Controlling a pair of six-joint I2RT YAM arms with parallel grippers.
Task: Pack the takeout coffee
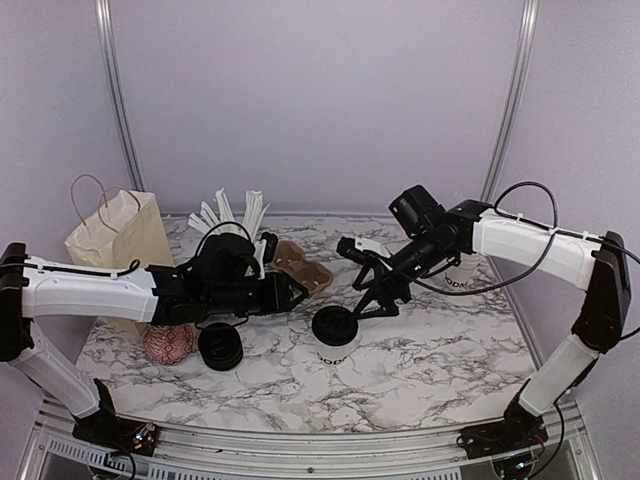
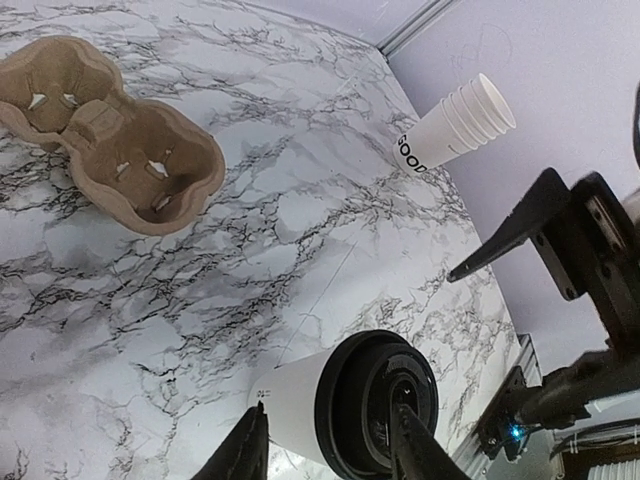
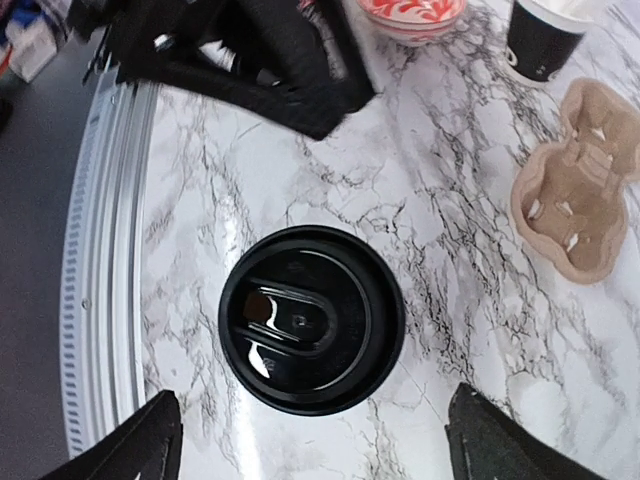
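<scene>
**Two open grippers at a lidded coffee cup**

The right gripper (image 1: 376, 298) hangs above the coffee cup (image 1: 333, 340), its jaws spread wide and holding nothing. In its wrist view the black lid (image 3: 310, 320) sits below and between the two fingers. The left gripper (image 1: 298, 292) points at the same cup from the left, jaws partly apart and empty, near the cup but apart from it in the overhead view. The cup stands upright, lid on, mid-way across the marble table (image 1: 440, 350). The cardboard carrier (image 1: 305, 270) lies just behind it, apart from it. A paper bag (image 1: 118, 238) stands at the far left.
</scene>
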